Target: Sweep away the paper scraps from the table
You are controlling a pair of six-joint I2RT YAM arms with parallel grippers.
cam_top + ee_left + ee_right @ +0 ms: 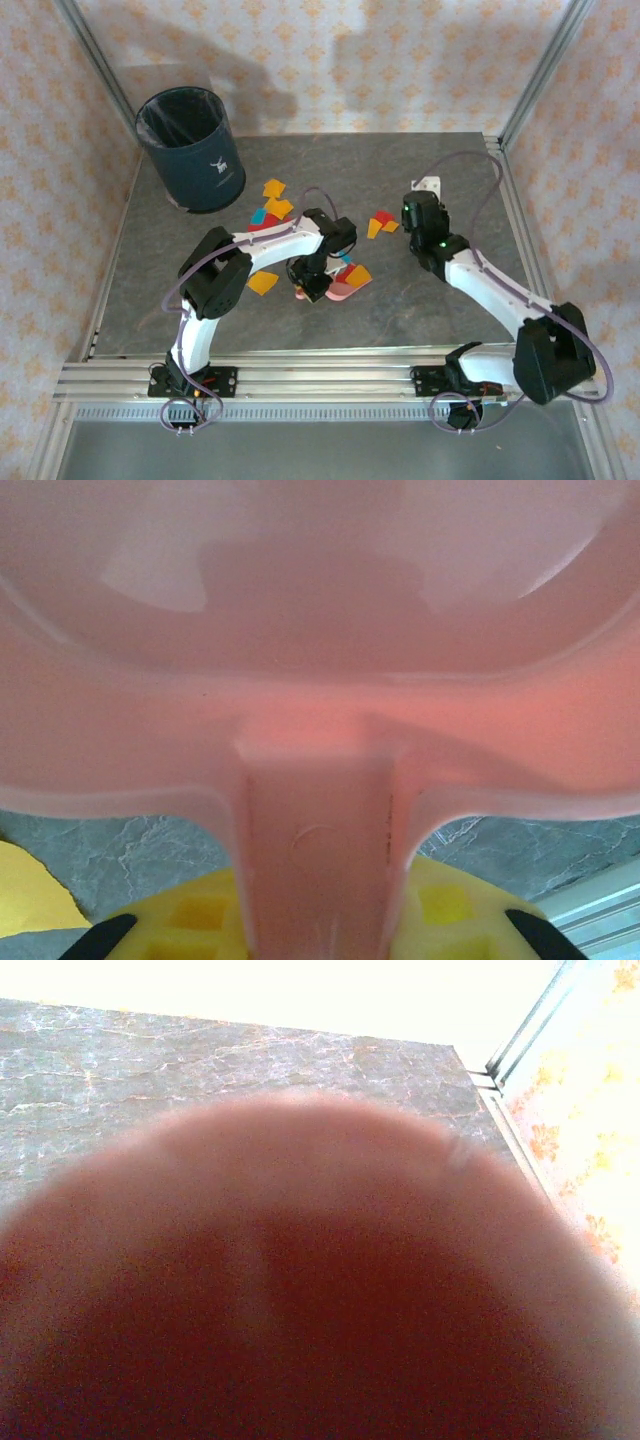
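My left gripper (308,288) is shut on the handle of a pink dustpan (347,287) near the middle of the table (150,300). In the left wrist view the dustpan (320,610) spreads across the top, its handle clamped between my yellow fingers (450,910). Paper scraps lie around: orange ones (275,198) behind the left arm, a red and teal pair (262,218), an orange one (262,283) left of the gripper, and red and orange ones (381,221) beside my right gripper (425,195). A blurred pink-red rounded thing (320,1290) hides the right fingers.
A dark blue bin (192,150) with a clear liner stands at the table's far left corner. Silver rails (520,210) edge the table on the right and front. A yellow scrap (30,890) lies just left of the left fingers. Bare table (200,1060) stretches ahead of the right gripper.
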